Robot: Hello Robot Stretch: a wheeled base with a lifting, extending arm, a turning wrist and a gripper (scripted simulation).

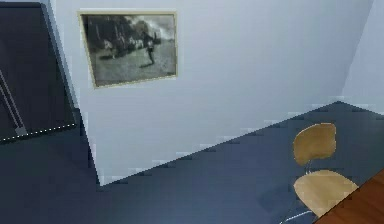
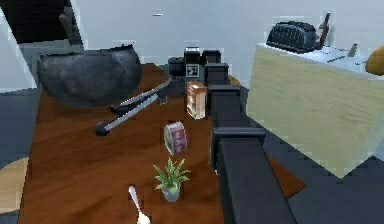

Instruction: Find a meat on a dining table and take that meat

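Observation:
A brown wooden dining table (image 2: 70,160) runs up the arm side view's left half. On it stand a reddish-brown boxy thing (image 2: 197,100) and a small round pale-and-reddish thing (image 2: 175,137); I cannot tell whether either is meat. The dark arm (image 2: 245,165) rises from the bottom edge beside them. The gripper (image 2: 112,116) reaches left from its dark body, its thin fingers (image 2: 140,108) lying over bare tabletop just below a large dark bowl (image 2: 90,72). It holds nothing.
A small potted plant (image 2: 170,178) and a pale utensil (image 2: 137,205) sit near the table's front. A pale counter (image 2: 310,100) with a toaster (image 2: 293,36) stands right. Ahead: a framed picture (image 1: 128,46), a dark door (image 1: 30,65), a wooden chair (image 1: 320,165), the table corner (image 1: 358,205).

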